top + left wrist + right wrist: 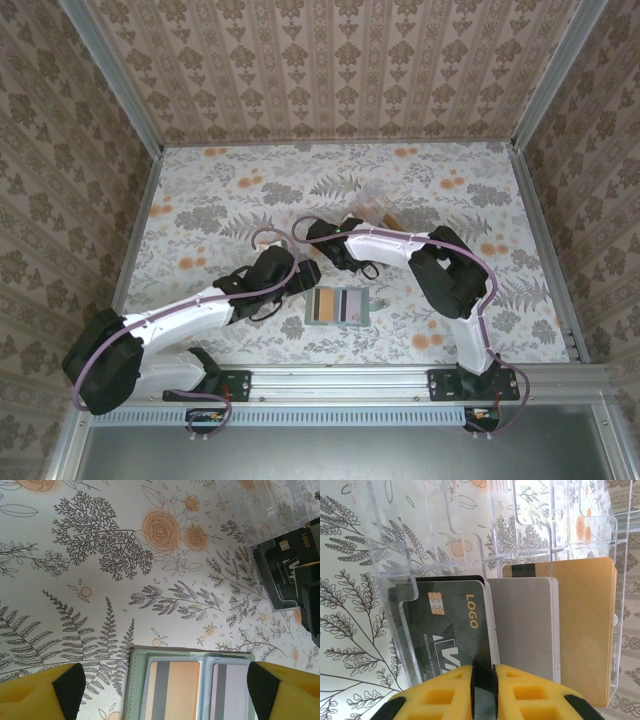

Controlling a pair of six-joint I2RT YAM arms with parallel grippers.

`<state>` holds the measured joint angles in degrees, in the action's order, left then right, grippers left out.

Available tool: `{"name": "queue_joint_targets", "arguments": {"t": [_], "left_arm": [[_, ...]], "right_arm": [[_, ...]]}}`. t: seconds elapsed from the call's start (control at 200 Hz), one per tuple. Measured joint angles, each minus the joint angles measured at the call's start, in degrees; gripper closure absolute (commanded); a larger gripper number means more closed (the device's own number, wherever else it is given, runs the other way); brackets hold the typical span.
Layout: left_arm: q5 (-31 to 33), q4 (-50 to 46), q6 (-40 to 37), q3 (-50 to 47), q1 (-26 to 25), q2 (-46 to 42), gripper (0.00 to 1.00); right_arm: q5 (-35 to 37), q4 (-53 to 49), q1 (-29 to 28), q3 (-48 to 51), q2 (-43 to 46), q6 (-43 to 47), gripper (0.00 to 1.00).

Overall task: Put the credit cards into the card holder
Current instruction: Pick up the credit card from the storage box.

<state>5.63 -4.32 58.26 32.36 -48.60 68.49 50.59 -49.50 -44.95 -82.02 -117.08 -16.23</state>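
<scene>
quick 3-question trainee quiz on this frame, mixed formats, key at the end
1. True or false: the left gripper is open, with the card holder in its wrist view.
2. Which colour of card does the right gripper pinch? A orange, B grey, C black.
3. Fill in: the cards not yet in the holder stand in a ___ plastic box.

Key: 1 true. 2 C, the black card. 3 clear.
</scene>
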Motion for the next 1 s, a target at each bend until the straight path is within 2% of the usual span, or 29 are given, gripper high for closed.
{"name": "queue_joint_targets", "arguments": {"t": [0.19,0.665,1.0], "left_arm": [[0.00,-0.02,0.00,-0.09,0.02,0.00,0.13],[-0.22,-0.02,0.02,-0.15,0.33,0.00,0.13],[-0.26,-0.26,0.02,-0.26,0.33,0.00,0.13]], "right_arm": [[-0.50,-0.09,0.00,0.00,0.46,-0.02,0.86],[-8.11,-2.21,0.00,-0.02,4.13,-0.92,0.98],[-13.86,-7.74,0.00,-2.21,10.45,-7.93,1.00]]}}
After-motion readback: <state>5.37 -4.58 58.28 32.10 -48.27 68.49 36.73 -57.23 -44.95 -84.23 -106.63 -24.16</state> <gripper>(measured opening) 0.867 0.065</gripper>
